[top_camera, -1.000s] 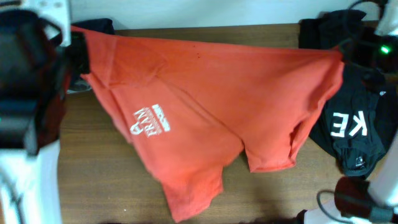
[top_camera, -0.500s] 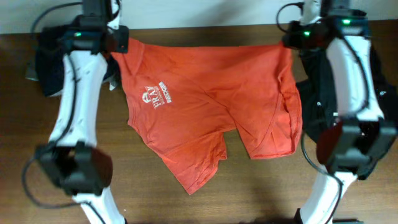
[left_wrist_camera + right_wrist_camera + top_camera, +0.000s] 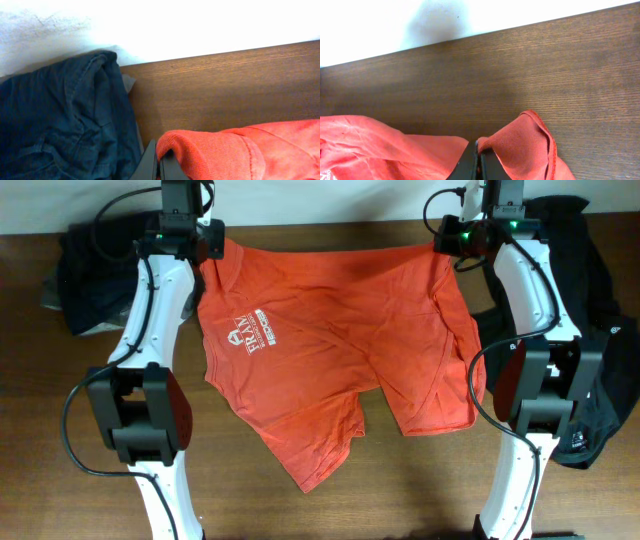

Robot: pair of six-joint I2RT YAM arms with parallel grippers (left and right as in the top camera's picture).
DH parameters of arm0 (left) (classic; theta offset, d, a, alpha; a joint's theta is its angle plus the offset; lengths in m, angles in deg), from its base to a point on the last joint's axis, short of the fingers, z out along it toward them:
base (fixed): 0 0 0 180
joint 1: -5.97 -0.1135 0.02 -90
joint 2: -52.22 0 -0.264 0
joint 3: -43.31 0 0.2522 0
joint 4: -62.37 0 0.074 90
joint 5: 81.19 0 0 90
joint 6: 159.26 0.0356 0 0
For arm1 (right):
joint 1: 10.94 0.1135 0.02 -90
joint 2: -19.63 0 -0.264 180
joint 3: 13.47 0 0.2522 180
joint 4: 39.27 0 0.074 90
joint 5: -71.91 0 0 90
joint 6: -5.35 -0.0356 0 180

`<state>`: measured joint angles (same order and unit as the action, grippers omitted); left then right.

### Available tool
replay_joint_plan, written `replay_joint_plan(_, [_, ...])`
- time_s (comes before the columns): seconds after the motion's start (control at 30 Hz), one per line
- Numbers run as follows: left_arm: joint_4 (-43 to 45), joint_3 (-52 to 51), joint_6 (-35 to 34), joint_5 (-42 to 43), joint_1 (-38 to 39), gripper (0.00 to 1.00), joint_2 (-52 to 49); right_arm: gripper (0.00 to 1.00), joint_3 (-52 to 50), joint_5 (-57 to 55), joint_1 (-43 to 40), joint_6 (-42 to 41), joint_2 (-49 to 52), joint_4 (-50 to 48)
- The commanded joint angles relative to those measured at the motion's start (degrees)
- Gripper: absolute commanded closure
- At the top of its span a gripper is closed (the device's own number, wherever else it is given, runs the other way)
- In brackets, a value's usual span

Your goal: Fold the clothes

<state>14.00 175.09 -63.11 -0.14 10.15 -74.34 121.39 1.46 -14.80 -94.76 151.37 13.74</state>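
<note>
The red-orange T-shirt [image 3: 330,340] lies spread across the table, its white chest logo [image 3: 252,340] facing up at the left, sleeves trailing toward the front. My left gripper [image 3: 207,248] is shut on the shirt's far left edge; the left wrist view shows the cloth [image 3: 220,152] pinched between the shut fingers [image 3: 159,167]. My right gripper [image 3: 447,242] is shut on the shirt's far right edge; the right wrist view shows the cloth [image 3: 520,145] pinched in the fingers [image 3: 477,167]. Both grippers are near the table's back edge.
A dark navy pile [image 3: 90,275] lies at the back left, beside my left gripper, also in the left wrist view [image 3: 60,120]. A black garment [image 3: 590,340] lies at the right. The white wall runs behind the wooden table [image 3: 60,430].
Both arms have carried the shirt's top edge back and down toward the table's far edge. The shirt has settled flatter on the table.
</note>
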Motion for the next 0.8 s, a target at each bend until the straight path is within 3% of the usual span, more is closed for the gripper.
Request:
replay_joint_plan(0.0, [1.4, 0.3, -0.5, 0.6, 0.4, 1.00, 0.5, 0.96, 0.5, -0.9, 0.0, -0.4, -0.9, -1.8])
replay_joint_plan(0.03, [2.1, 0.3, -0.5, 0.6, 0.4, 0.96, 0.5, 0.91, 0.5, -1.2, 0.0, -0.4, -0.9, -2.9])
replay_joint_plan(0.07, [3.1, 0.3, -0.5, 0.6, 0.4, 0.57, 0.5, 0.66, 0.5, -1.6, 0.0, -0.4, -0.9, -4.4])
replay_joint_plan(0.1, [4.4, 0.3, -0.6, 0.6, 0.4, 0.16, 0.5, 0.31, 0.5, -1.8, 0.0, -0.2, -0.9, -5.8])
replay_joint_plan(0.13, [5.2, 0.4, -0.6, 0.6, 0.4, 0.01, 0.6, 0.06, 0.5, -1.8, 0.0, 0.1, -0.9, -6.8])
replay_joint_plan(0.17, [5.3, 0.9, -0.6, 0.6, 0.4, 0.01, 0.7, 0.01, 1.1, -1.7, -0.1, 0.2, -1.2, -6.9])
replay_joint_plan(0.33, [-1.9, 7.2, -3.2, 0.7, 0.4, 0.01, 2.4, 0.01, 5.2, -1.8, -1.0, 0.2, -4.9, -0.5])
replay_joint_plan(0.53, [-17.4, 15.6, -3.6, 7.6, 1.2, 0.01, 7.7, 0.01, 13.6, -2.0, -1.8, 0.5, -12.4, 16.3])
replay_joint_plan(0.77, [-31.9, 16.8, -3.6, 10.3, 4.4, 0.01, 16.3, 0.01, 17.6, -2.0, -1.8, 5.9, -22.7, 32.7])
